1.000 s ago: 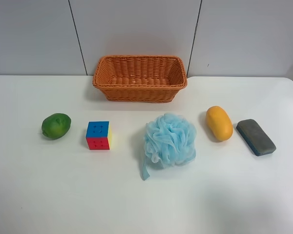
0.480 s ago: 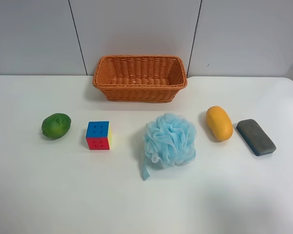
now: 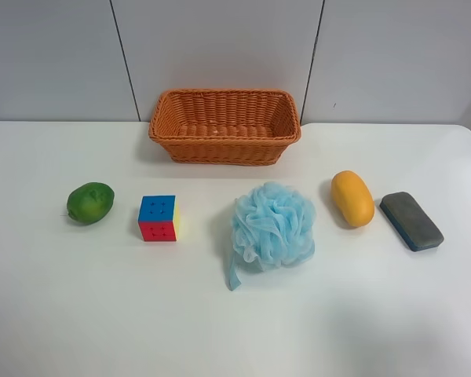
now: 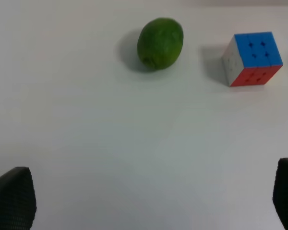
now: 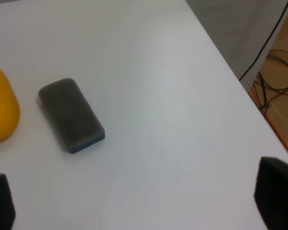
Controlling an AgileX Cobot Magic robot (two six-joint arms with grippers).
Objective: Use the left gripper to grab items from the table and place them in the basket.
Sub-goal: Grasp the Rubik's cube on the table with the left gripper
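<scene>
On the white table [image 3: 102, 314] a row of items lies in front of the orange wicker basket [image 3: 224, 126]: a green fruit [image 3: 89, 203], a puzzle cube [image 3: 158, 217], a light-blue bath pouf [image 3: 273, 225], an orange-yellow fruit [image 3: 352, 198] and a grey-blue block [image 3: 410, 221]. No arm shows in the exterior high view. The left gripper [image 4: 144, 201] is open and empty, its fingertips [image 4: 12, 199] wide apart, with the green fruit [image 4: 160, 42] and cube [image 4: 252, 58] ahead of it. The right gripper [image 5: 139, 203] is open and empty near the block [image 5: 71, 115] and orange-yellow fruit [image 5: 1, 111].
The basket is empty and stands at the table's far edge against a grey panelled wall [image 3: 220, 47]. In the right wrist view the table's edge [image 5: 240, 86] runs close by, with floor and cables [image 5: 278, 62] beyond it.
</scene>
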